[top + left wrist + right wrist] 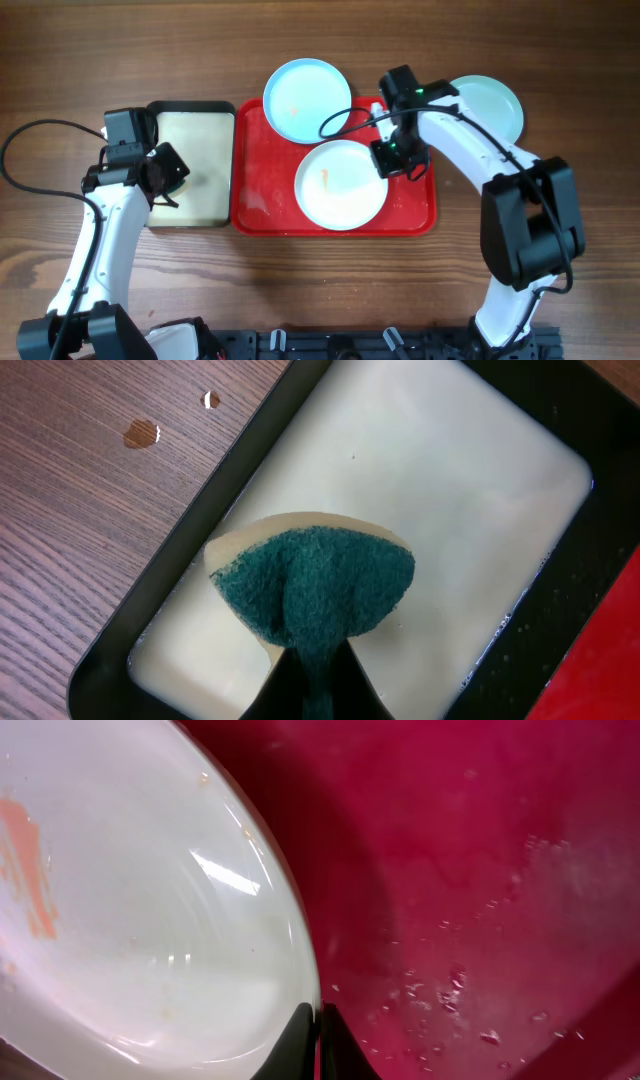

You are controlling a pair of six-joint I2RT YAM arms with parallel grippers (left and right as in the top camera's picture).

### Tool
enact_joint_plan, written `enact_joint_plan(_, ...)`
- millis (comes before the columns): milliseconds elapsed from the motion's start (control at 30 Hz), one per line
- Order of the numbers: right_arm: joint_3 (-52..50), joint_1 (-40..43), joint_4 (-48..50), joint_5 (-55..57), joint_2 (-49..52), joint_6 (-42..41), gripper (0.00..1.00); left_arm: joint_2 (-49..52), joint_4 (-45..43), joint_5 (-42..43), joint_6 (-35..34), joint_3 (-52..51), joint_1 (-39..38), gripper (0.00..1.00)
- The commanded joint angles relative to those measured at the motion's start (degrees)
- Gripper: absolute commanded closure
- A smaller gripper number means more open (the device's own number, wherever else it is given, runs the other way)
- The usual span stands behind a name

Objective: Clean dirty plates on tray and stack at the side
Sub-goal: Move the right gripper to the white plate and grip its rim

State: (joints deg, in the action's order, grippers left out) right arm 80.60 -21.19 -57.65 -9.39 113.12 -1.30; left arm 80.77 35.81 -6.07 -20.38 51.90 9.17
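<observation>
The right end effector [318, 1035] has its two fingers drawn almost together, pinching the rim of the white plate [335, 190] at the plate's right side. The white plate is held with its right side raised over the red tray [265, 190], in the half of the tray nearer the right edge of the tabletop [300, 290]. An orange smear [30, 860] marks the plate's inside. Small water droplets [450, 990] bead on the tray floor just beside the plate.

A pale aqua plate [300, 95] sits at the tray's far rim, overlapping it toward the far edge of the tabletop, and touches or overlaps the white plate's far edge. It carries a faint orange mark. A second aqua plate [495, 105] rests on the bare wood near the far right corner, just beside the tray and partly hidden by the right arm.

The left end effector [315, 670] is closed narrowly on a sponge [315, 585], which has a dark green scouring face and a yellow back. It hovers over the cream inside of a black-rimmed tray [148, 600]. That tray lies against the red tray's left side, toward the left edge of the tabletop.
</observation>
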Motion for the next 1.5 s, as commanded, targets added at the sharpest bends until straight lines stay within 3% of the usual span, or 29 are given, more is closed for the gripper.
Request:
enact_joint_plan(0,-0.5,-1.9,1.9,-0.1,-0.9,5.2,0.96,-1.1,-0.2,0.5,0.7,-0.3,0.3,0.96)
enact_joint_plan(300,-0.5,-2.2,7.8,0.9,-0.9,7.4,0.94,-1.1,-0.2,0.5,0.7,-0.3,0.3,0.96)
enact_joint_plan(367,-0.5,-2.2,8.0,0.9,-0.9,7.1,0.85,-1.1,-0.2,0.5,0.7,-0.3,0.3,0.96)
enact_joint_plan(400,-0.5,-2.2,7.9,0.9,-0.9,7.1,0.73,-1.1,-0.2,0.5,0.7,-0.3,0.3,0.96)
enact_joint_plan(467,-0.5,-2.2,7.7,0.9,-0.9,7.1,0.70,-1.1,-0.2,0.5,0.7,-0.3,0.3,0.96)
enact_joint_plan(1100,-0.5,-2.2,8.6,0.9,1.9,5.6,0.76,-1.1,-0.2,0.5,0.7,-0.3,0.3,0.96)
enact_joint_plan(1267,-0.5,-2.2,9.3,0.9,2.6,3.4,0.88,-1.1,-0.2,0.5,0.7,-0.3,0.3,0.96)
enact_joint_plan(1467,-0.5,-2.2,9.1,0.9,2.7,2.6,0.83,-1.1,-0.2,0.5,0.7,-0.3,0.3,0.96)
